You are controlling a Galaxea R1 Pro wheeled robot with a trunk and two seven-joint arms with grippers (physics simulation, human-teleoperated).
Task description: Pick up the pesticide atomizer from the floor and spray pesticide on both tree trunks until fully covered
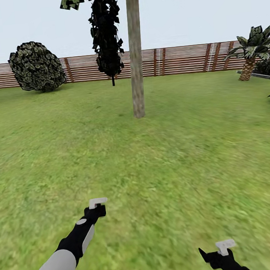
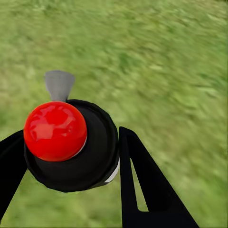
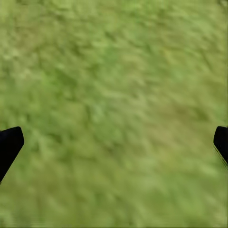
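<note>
Left fingers [image 2: 142,185] clamped on dark red-topped spray bottle [image 2: 71,142]; contents unseen. Right fingers [image 3: 10,145] spread wide, empty, over grass [image 1: 174,156]. Mottled grey-beige trunk [image 1: 135,56] ahead.

The left arm reaches forward and slightly inward, its white forearm giving way to a black wrist that ends in the left claw [image 1: 97,208], capped by a pale block. In the left wrist view this claw [image 2: 71,156] has its black fingers [image 2: 142,185] closed on either side of the pesticide atomizer [image 2: 71,142], whose red top sits between them and faces the camera. The right claw [image 1: 223,254] sits lower and nearer the body, with only its black wrist and pale block in sight. Its fingertips [image 3: 9,145] stand wide apart, with nothing between them.
</note>
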